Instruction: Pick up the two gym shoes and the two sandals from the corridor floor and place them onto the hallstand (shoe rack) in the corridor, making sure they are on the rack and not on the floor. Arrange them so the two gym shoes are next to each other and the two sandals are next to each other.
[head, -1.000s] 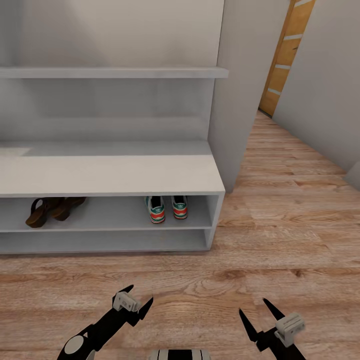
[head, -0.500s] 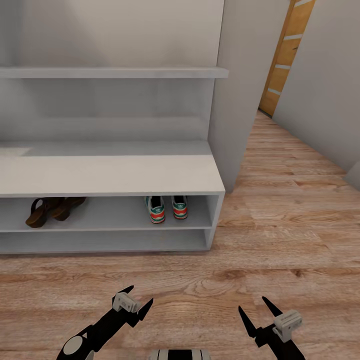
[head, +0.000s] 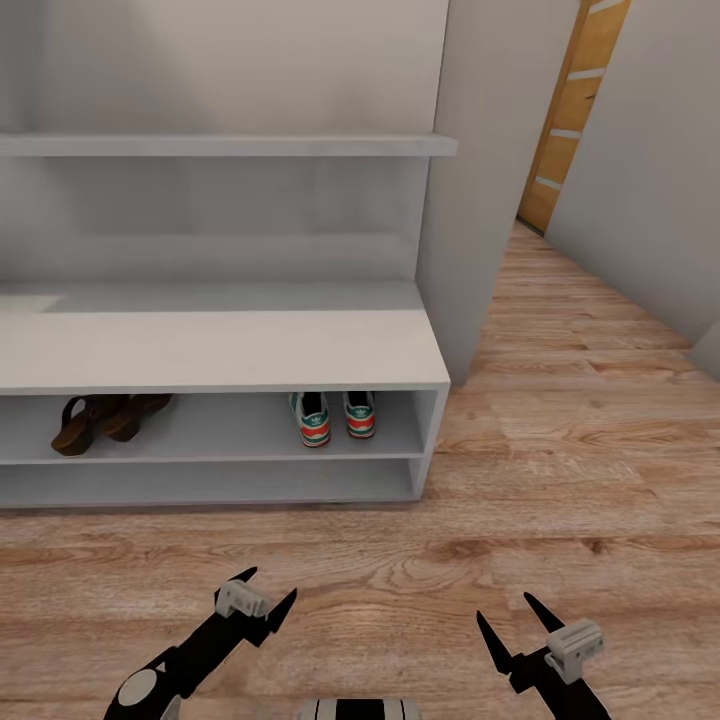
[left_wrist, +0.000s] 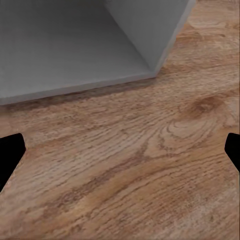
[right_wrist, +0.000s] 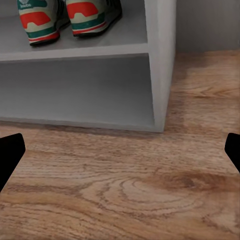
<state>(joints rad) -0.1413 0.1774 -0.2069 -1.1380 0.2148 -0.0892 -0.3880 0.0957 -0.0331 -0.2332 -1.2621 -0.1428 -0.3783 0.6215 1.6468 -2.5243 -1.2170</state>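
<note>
Left end effector (head: 268, 592) low over the corridor floor (head: 560, 470), fingers spread wide, nothing between them; right end effector (head: 512, 620) likewise splayed open and empty, well apart from the left. Both hover near the front of the hallstand (head: 220, 350) without touching it. Bare wood-grain planks lie between them and its base. Upper shoe tier: the two gym shoes (head: 334, 416) stand side by side at its right end, heels outward; right wrist view shows the same pair (right_wrist: 65, 17) above the empty lower tier. The two sandals (head: 105, 418) sit together toward the left of that tier, well apart from the gym shoes. Beyond, tall back panel and high shelf (head: 230, 145); wooden door (head: 575, 110) down the corridor at right.
</note>
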